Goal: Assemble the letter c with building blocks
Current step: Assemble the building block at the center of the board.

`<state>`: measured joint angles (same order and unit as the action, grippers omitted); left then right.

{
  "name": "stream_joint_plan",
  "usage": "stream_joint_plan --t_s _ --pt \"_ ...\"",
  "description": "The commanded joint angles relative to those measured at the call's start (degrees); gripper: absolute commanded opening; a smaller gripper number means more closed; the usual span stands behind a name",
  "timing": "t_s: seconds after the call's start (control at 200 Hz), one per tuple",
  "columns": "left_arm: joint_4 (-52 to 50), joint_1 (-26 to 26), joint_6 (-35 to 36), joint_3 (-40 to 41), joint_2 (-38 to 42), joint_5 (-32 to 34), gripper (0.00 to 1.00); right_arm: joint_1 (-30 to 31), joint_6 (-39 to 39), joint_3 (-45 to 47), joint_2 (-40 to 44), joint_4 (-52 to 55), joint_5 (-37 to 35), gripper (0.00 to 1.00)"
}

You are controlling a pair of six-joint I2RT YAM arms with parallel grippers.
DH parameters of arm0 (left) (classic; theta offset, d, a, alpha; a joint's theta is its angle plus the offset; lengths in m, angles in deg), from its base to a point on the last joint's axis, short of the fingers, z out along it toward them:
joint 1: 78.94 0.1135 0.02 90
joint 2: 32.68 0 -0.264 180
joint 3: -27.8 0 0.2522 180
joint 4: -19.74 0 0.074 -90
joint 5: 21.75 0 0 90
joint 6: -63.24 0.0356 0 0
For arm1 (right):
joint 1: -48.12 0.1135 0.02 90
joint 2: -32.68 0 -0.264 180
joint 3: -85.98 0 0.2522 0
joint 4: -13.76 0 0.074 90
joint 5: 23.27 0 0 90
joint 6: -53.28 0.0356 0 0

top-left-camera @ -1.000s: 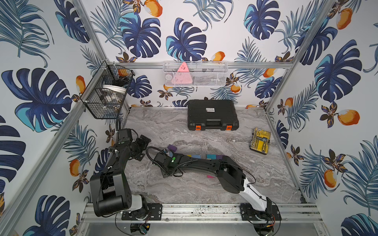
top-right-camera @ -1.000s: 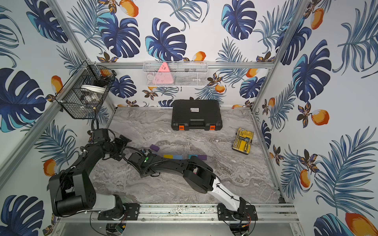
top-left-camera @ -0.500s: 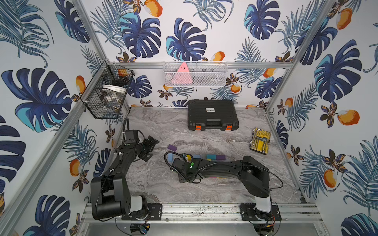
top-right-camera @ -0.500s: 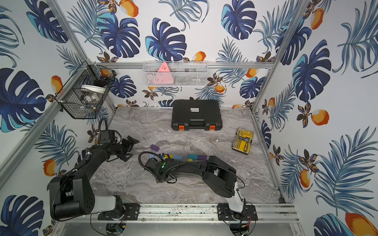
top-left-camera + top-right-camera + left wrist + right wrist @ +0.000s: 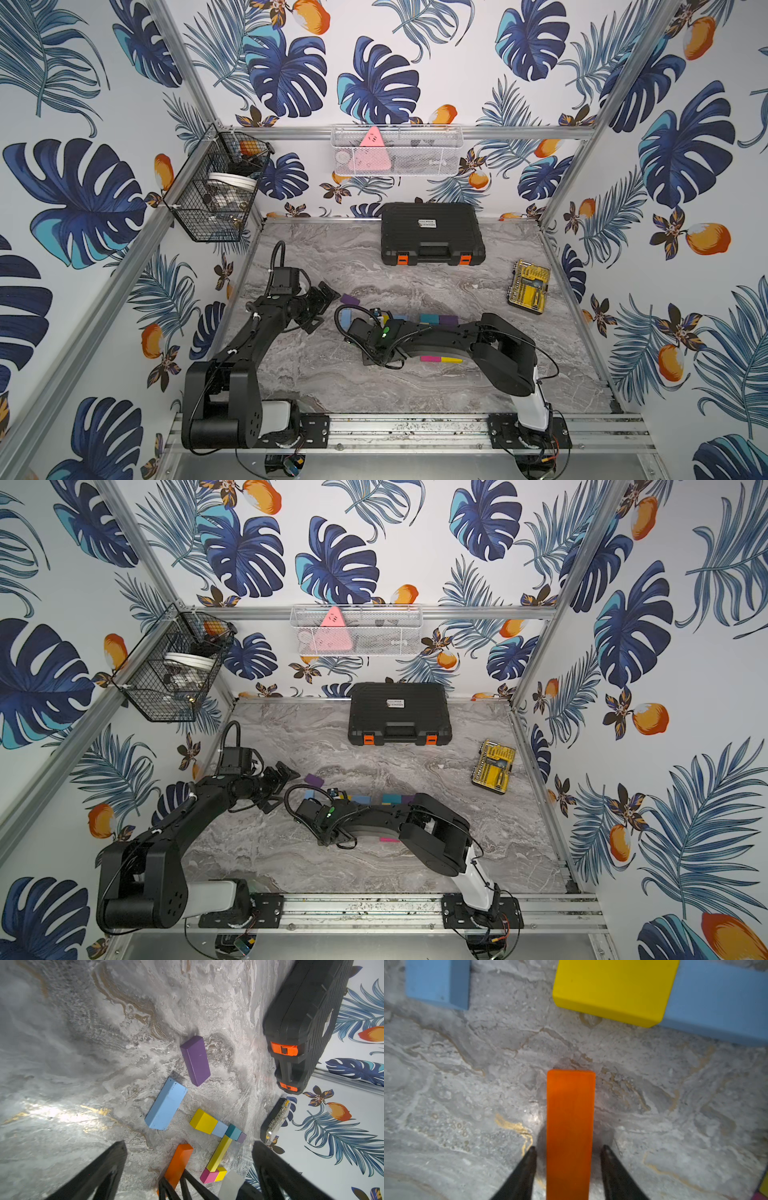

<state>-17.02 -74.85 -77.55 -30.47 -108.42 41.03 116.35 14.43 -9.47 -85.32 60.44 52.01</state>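
The right gripper (image 5: 569, 1148) straddles the orange block (image 5: 570, 1105) on the marble table (image 5: 374, 386), its two black fingers standing apart with a thin gap on either side of the block and neither one touching it. The orange block lies flat, its free end aimed toward the yellow block (image 5: 202, 1121), with bare marble between the two. That yellow block heads a touching row with a small light blue block (image 5: 219, 1129), a teal block (image 5: 232, 1132) and a small purple block (image 5: 242, 1137). From the teal block a long yellow block (image 5: 220, 1153) runs across to a magenta block (image 5: 207, 1176) and a small yellow block (image 5: 221, 1174) set side by side. In the top views the right arm hides the long yellow block and the orange one. A large light blue block (image 5: 166, 1105) and a lone purple block (image 5: 196, 1059) lie loose to the left of the row, close together. The left gripper (image 5: 322, 299) hangs near the lone purple block with its jaws spread wide and nothing between them. A black tool case (image 5: 432, 232) sits at the back wall and a yellow drill-bit case (image 5: 528, 286) lies at the right edge, both well apart from the blocks
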Motion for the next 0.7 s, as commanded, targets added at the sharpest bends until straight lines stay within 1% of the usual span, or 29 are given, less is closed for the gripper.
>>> stream_joint_plan --t_s 0.0,0.075,0.19,0.275,0.295,0.41,0.545,0.695 --pt "-1.0 -0.8 1.8 -0.3 0.0 0.8 0.99 -0.2 -0.8 2.4 3.2 -1.3 2.0 0.65" --pt "-1.9 -1.7 2.5 -0.5 0.7 1.7 0.99 -0.7 -3.2 4.7 6.6 -2.7 2.9 0.68" --pt "-3.4 -2.8 4.3 -0.8 1.2 1.9 0.99 -1.5 -8.7 7.9 10.7 -2.9 3.7 0.7" --pt "-4.1 -2.8 4.9 -0.7 1.1 1.2 0.99 -1.6 -12.9 9.9 12.8 -2.6 4.1 0.7" --pt "-4.1 -4.2 5.0 -0.7 0.9 0.9 0.99 -1.6 -13.9 10.4 13.1 -2.5 4.3 0.7" --pt "-4.9 -4.8 5.9 -1.4 0.4 0.4 0.99 -1.6 -18.0 12.0 14.3 -0.7 4.9 0.7" --pt "-5.4 -5.5 6.2 -1.9 0.1 0.1 0.99 -1.5 -20.1 14.5 15.2 -1.3 6.7 0.65" --pt "-6.0 -6.3 6.5 -2.0 0.0 0.3 0.99 -1.5 -19.8 15.5 14.5 -2.0 7.6 0.55"
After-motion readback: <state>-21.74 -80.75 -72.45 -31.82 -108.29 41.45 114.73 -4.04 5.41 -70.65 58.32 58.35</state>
